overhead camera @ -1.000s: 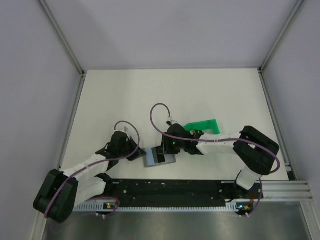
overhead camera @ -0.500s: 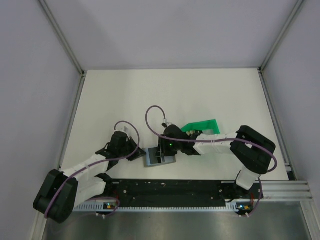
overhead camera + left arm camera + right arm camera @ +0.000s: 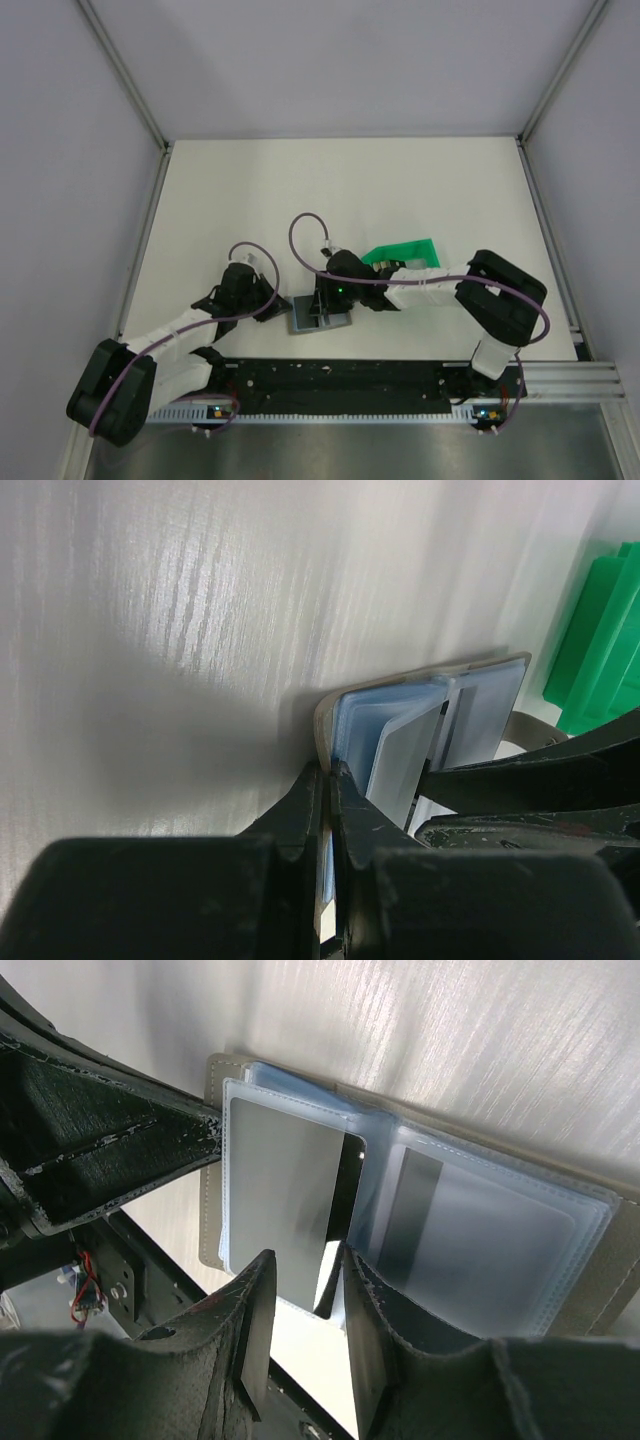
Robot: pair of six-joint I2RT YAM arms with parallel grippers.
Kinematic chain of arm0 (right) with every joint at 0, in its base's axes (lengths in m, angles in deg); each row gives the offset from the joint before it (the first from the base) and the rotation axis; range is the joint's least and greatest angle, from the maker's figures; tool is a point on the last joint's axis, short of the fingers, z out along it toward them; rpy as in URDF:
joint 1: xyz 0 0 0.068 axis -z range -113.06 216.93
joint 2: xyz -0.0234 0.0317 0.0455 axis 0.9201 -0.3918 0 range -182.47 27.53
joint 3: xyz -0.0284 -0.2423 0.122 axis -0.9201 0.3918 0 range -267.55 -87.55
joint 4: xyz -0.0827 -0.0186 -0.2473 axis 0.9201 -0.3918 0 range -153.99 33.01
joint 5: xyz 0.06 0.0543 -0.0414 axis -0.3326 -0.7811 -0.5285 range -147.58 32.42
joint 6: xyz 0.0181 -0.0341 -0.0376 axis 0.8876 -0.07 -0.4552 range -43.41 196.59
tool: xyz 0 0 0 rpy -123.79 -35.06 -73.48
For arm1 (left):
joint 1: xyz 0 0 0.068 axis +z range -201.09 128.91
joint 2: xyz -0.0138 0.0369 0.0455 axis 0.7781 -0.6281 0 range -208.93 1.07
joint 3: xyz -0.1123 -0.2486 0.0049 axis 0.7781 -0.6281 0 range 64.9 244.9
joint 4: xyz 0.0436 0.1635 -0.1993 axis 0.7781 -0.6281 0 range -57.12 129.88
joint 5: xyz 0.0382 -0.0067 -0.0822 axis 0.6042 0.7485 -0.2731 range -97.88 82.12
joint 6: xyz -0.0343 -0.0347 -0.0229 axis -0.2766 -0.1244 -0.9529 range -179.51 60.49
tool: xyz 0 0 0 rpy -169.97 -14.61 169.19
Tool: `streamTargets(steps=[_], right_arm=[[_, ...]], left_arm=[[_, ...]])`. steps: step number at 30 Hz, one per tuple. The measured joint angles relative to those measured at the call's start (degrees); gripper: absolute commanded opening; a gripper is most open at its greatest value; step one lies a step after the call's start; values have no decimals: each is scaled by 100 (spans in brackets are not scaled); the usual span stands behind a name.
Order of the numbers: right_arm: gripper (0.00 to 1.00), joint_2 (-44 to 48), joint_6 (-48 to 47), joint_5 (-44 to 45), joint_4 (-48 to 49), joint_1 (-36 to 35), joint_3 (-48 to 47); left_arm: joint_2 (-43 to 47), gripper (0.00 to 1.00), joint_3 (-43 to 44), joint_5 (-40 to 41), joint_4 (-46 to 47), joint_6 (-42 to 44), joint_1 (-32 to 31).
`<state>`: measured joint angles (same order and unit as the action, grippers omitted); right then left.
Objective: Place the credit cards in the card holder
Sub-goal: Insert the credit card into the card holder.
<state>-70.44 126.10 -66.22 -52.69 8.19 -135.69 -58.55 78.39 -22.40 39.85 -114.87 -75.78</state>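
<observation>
The card holder (image 3: 322, 320) lies open near the table's front edge, its clear blue sleeves (image 3: 500, 1230) facing up. My left gripper (image 3: 330, 776) is shut on its left cover edge (image 3: 322, 720). A grey credit card (image 3: 285, 1195) with a black stripe lies tilted, partly in the left sleeve. My right gripper (image 3: 305, 1275) hovers over it, jaws apart, with the card's near corner in the gap. A second credit card (image 3: 470, 1225) shows through the right sleeve.
The bright green frame (image 3: 405, 252) sits just right of and behind the holder, under the right forearm. The two grippers nearly meet over the holder. The black rail (image 3: 340, 380) runs along the front edge.
The right gripper has shifted slightly left over the holder and its jaws have narrowed a little. The left gripper and the holder have stayed still.
</observation>
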Motion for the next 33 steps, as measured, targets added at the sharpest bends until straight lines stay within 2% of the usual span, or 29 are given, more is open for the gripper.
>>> streamTargets(steps=[11, 16, 28, 33], right_arm=[[31, -83, -7, -70, 59, 0, -42], [25, -83, -31, -72, 63, 0, -42], [25, -83, -55, -109, 168, 0, -31], [31, -66, -140, -79, 160, 0, -31]], left_arm=[[15, 0, 0, 2, -17, 2, 0], [15, 0, 0, 2, -17, 4, 0], [26, 0, 0, 24, -22, 7, 2], [26, 0, 0, 26, -22, 7, 2]])
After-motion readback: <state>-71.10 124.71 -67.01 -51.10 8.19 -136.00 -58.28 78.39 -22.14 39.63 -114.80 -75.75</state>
